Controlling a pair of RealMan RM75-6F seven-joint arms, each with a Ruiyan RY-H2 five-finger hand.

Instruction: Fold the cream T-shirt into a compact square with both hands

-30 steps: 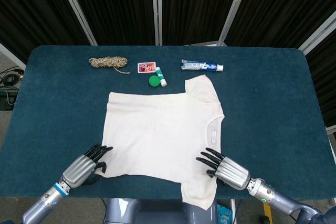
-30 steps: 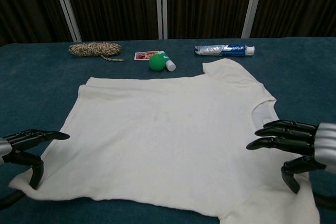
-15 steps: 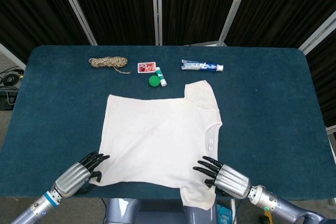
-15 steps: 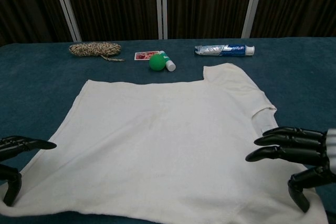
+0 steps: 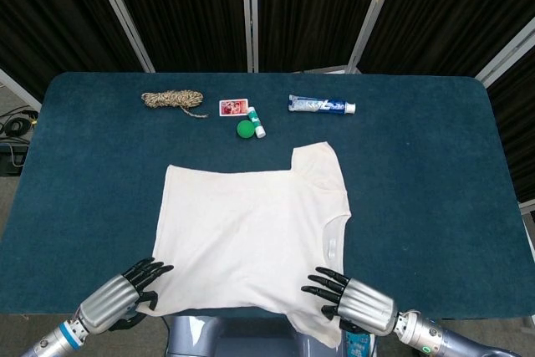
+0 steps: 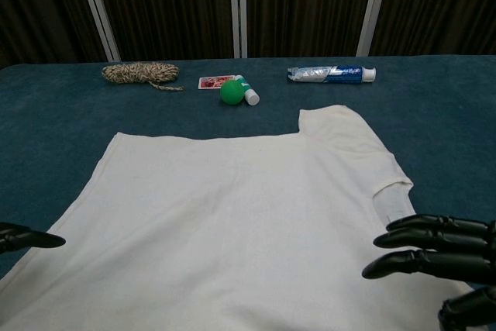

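Both hands hold the cream T-shirt (image 5: 251, 227) at the table's (image 5: 435, 165) near edge: left hand (image 5: 121, 294) pinching the hem corner, right hand (image 5: 355, 305) the lower sleeve.

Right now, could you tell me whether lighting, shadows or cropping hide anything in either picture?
Head view: even light, no glare, T-shirt sharp with faint shadows. Chest view: equally sharp, but the frame crops the shirt's near edge, shows only fingertips of the left hand and cuts the right hand at the corner.
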